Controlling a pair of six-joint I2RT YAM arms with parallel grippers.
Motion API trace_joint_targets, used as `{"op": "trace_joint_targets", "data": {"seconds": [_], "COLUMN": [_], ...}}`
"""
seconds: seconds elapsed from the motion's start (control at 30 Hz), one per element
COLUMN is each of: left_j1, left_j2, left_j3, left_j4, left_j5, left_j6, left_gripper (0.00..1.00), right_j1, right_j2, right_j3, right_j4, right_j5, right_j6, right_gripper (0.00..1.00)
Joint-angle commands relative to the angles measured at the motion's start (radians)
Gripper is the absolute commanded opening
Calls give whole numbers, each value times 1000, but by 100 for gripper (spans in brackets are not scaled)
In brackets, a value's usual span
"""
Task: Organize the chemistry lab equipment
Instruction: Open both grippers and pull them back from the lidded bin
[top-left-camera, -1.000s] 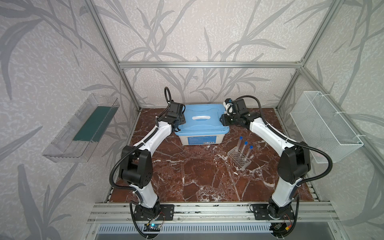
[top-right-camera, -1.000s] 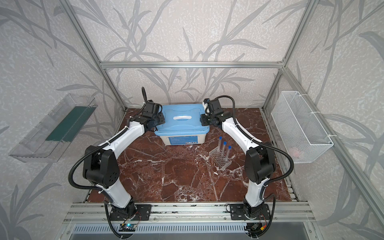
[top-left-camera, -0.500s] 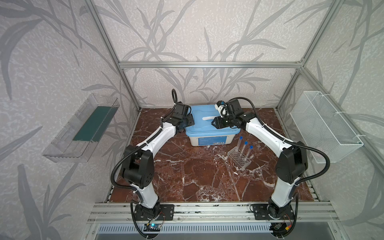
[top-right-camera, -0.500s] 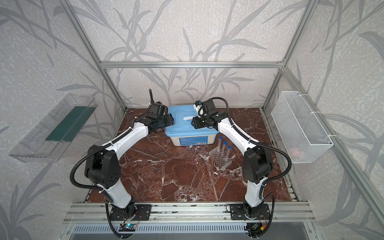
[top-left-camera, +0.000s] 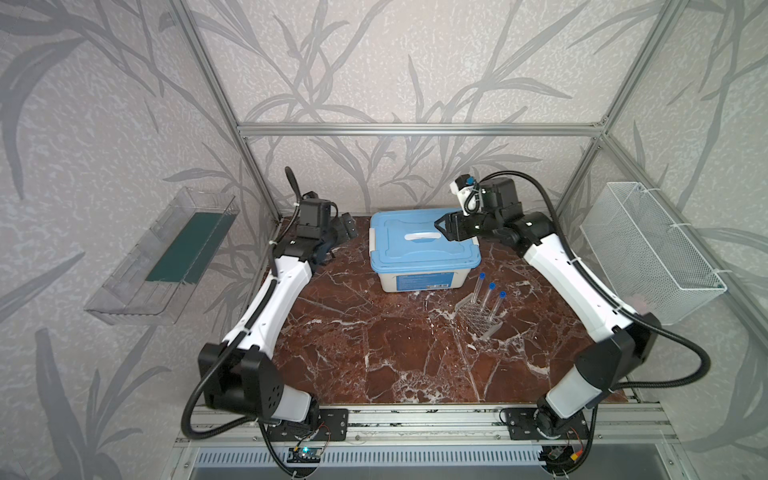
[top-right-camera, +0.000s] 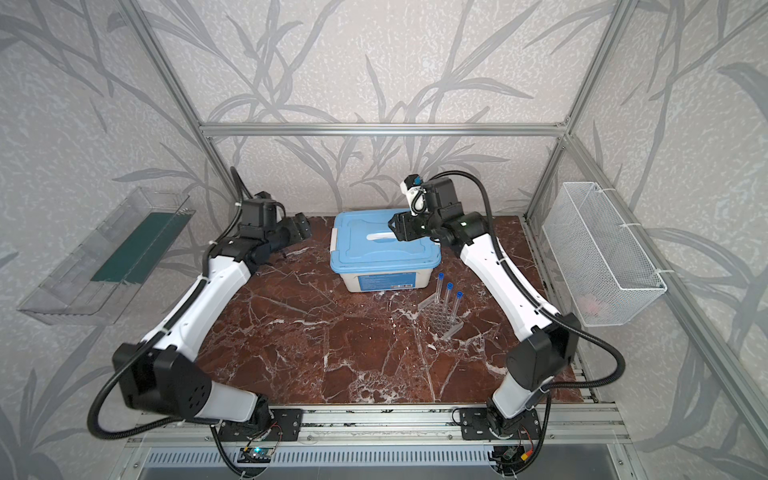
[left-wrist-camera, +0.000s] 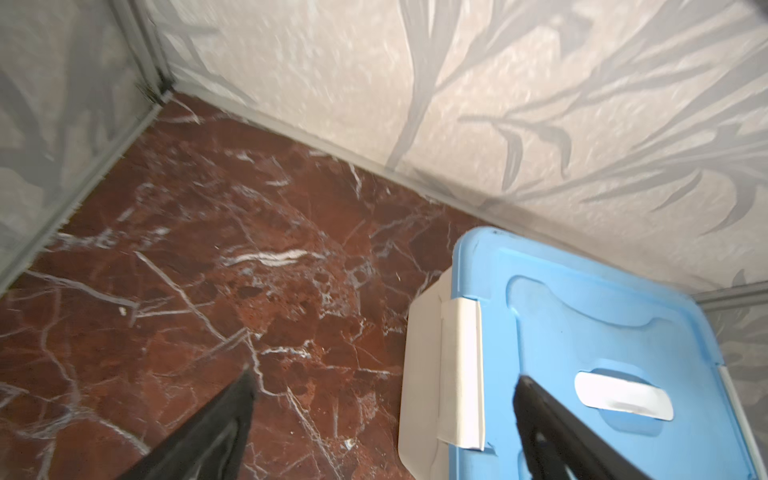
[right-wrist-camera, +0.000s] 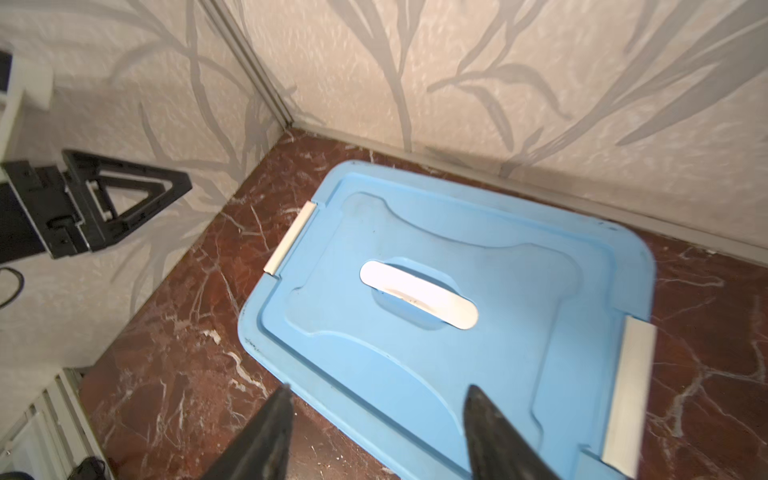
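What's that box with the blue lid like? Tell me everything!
The box is white plastic with a blue lid shut on top. A white handle lies in a dip in the lid's middle, and white clips sit at both short ends. A blue label is on its front. It stands flat on the marble table by the back wall. The open right gripper hovers over the lid, seemingly not touching.

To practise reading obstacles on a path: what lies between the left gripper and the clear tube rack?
From the left gripper: the white tub with blue lid, then bare marble tabletop up to the rack. Both top views show it.
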Motion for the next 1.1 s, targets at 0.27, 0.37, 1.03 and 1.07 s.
{"op": "trace_joint_targets", "data": {"seconds": [0.27,0.37,1.03,1.07], "left_j1": [63,63,89,97], "left_j2": [-140,-153,-118,-103], "left_j3": [-336,-429,-786,-784], "left_j4": [153,233,789,792], "left_j5": [76,-39,-396,-384], "left_j6": [-16,13,392,385], "left_gripper": [99,100,99,99], "right_j1": [-318,-393,-519,-519], "right_j2": [-367,-380,-270,-263], "right_j3": [-502,-650,-1159,-1192], "right_j4": [50,120,783,851], "right_j5": [130,189,230,222], "right_j6": [59,59,-5,-6], "right_gripper": [88,93,97,96]}}
